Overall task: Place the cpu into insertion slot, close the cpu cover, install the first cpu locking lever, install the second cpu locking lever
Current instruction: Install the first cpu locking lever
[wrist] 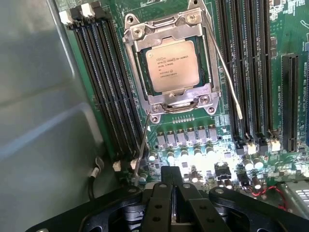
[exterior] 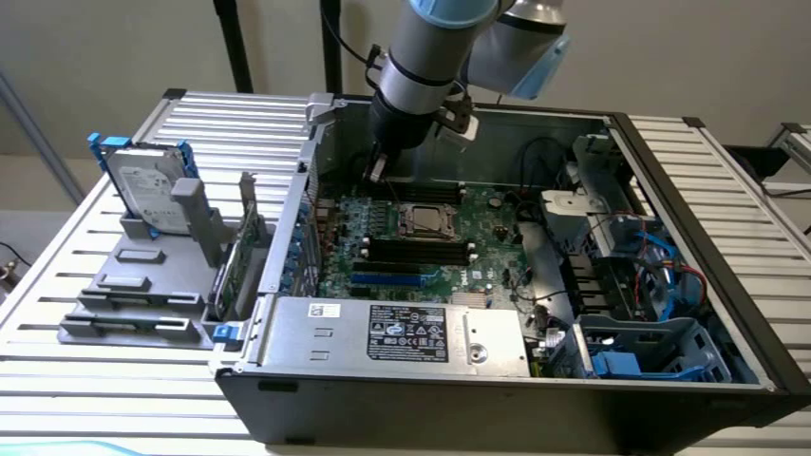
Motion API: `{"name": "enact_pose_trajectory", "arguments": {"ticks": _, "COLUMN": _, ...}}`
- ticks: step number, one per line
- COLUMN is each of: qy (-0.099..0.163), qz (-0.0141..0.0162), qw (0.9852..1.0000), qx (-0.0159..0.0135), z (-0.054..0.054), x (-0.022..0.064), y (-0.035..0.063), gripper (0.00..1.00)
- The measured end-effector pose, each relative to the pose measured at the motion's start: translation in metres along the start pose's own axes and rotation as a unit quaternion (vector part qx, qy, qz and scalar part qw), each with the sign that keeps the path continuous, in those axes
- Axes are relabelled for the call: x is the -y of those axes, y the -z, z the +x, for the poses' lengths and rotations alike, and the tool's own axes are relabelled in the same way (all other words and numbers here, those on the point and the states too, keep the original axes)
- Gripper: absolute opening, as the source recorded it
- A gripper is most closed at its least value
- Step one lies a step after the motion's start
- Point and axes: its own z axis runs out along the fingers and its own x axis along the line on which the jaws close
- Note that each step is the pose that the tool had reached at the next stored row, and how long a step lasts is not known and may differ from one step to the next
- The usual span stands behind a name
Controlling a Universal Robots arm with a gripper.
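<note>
Toward the exterior view's left of the socket, the gripper (exterior: 378, 171) hangs over the green board (exterior: 495, 214), its fingers (wrist: 161, 203) pressed together on nothing. Just to its right, the cpu (wrist: 172, 64) lies flat and face up in the insertion slot (exterior: 403, 220), framed by the lowered cpu cover (wrist: 166, 99). Two thin wire levers (wrist: 227, 72) slant away from the cover, one along each side.

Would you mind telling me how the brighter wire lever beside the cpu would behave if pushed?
The lever is a long thin wire, so it probably flexes and springs back. Its smooth shiny metal may slide off whatever pushes it. It looks very light.
</note>
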Motion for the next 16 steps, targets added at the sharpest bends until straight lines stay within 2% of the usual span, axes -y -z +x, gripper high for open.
{"name": "enact_pose_trajectory", "arguments": {"ticks": 5, "qy": -0.034, "qz": -0.0039, "qw": 0.9994, "qx": -0.0097, "z": 0.0, "x": 0.0, "y": 0.0, "gripper": 0.11}}
{"name": "enact_pose_trajectory", "arguments": {"ticks": 11, "qy": -0.074, "qz": -0.0087, "qw": 0.997, "qx": -0.0216, "z": 0.0, "x": 0.0, "y": 0.0001, "gripper": 0.11}}
{"name": "enact_pose_trajectory", "arguments": {"ticks": 13, "qy": -0.083, "qz": -0.0086, "qw": 0.9962, "qx": -0.0272, "z": 0.0, "x": 0.0005, "y": 0.0007, "gripper": 0.11}}
{"name": "enact_pose_trajectory", "arguments": {"ticks": 16, "qy": -0.093, "qz": -0.0062, "qw": 0.995, "qx": -0.0377, "z": -0.0001, "x": 0.0015, "y": 0.0024, "gripper": 0.11}}
